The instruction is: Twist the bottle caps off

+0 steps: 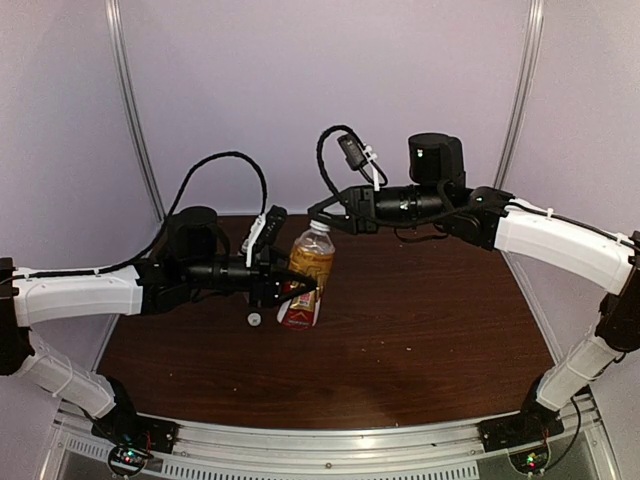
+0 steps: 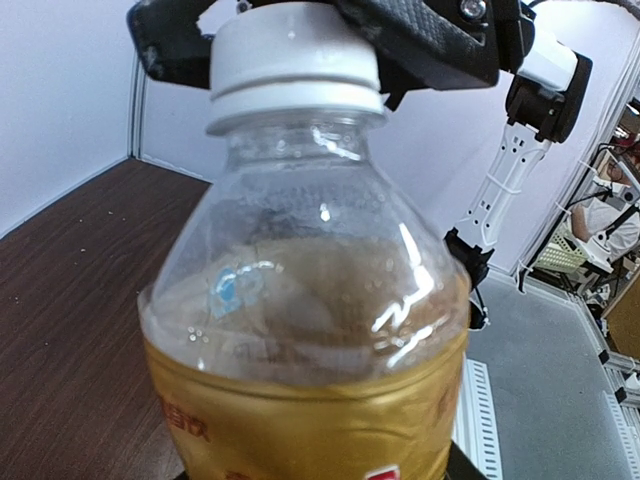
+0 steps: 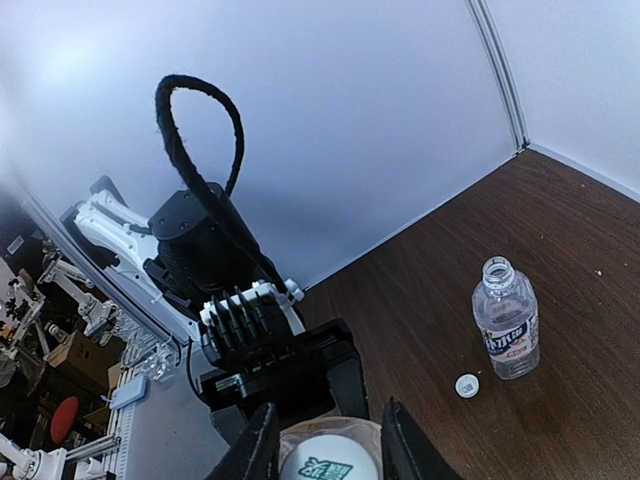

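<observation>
1. Left tool, at 9 o'clock of the amber bottle: it is pinching the bottle's lower body, and the bottle is held up above the table.
2. Right tool, directly above the bottle: its two fingers flank the seated cap at 3 and 9 o'clock. You cannot tell whether they press the cap or stand just clear of it.
3. Clear bottle: it is upright with its neck open. Its loose cap lies just beside it at 7 o'clock, so half the task appears done.
4. Hazard, slip: if you twist before the fingers bite, they will likely skate round the cap without turning it.
5. Hazard, co-rotation: a weak left hold would let the bottle spin with the cap. Too hard a squeeze on the thin plastic could push amber liquid out once the seal breaks.
6. Hazard, tilt: an off-axis pull may tip the bottle.
</observation>
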Controlling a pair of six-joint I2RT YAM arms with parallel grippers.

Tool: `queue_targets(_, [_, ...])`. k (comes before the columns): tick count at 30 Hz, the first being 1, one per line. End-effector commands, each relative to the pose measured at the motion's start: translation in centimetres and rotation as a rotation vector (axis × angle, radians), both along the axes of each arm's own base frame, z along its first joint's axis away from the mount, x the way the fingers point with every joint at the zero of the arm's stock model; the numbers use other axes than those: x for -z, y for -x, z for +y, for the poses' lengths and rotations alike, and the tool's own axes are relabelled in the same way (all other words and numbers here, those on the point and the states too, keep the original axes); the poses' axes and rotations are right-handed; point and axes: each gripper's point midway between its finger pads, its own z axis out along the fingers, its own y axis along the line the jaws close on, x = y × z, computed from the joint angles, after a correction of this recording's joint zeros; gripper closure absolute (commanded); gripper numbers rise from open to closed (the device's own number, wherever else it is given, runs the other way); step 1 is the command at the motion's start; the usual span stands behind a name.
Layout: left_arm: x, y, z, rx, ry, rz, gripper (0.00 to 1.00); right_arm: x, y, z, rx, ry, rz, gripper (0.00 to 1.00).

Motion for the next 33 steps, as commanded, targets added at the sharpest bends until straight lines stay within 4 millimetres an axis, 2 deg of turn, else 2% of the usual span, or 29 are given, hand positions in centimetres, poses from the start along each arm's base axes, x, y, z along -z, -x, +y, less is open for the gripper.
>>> queue_targets(1, [-2.4, -0.7, -0.2, -0.020, 0.049, -0.070, 0.67, -0.3, 0.6, 0.4, -0.036, -0.025, -0.003, 0.66])
queue_targets(13, [-2.5, -0.8, -0.1, -0.031, 0.049, -0.070, 0.68, 0.4, 0.6, 0.5, -0.038, -0.016, 0.005, 0.64])
queue_targets(24, [-2.3, -0.8, 0.0, -0.031, 0.049, -0.070, 0.68, 0.1, 1.1, 0.5, -0.075, -0.016, -0.058, 0.79])
queue_targets(28, [-2.8, -0.2, -0.1, 0.001, 0.074, -0.076, 0.68, -0.3, 2.5, 0.5, -0.197, -0.042, -0.149, 0.81])
queue_targets(33, [-4.1, 2.2, -0.1, 0.125, 0.143, -0.078, 0.67, -0.9, 5.6, 0.3, -0.401, -0.088, -0.284, 0.79])
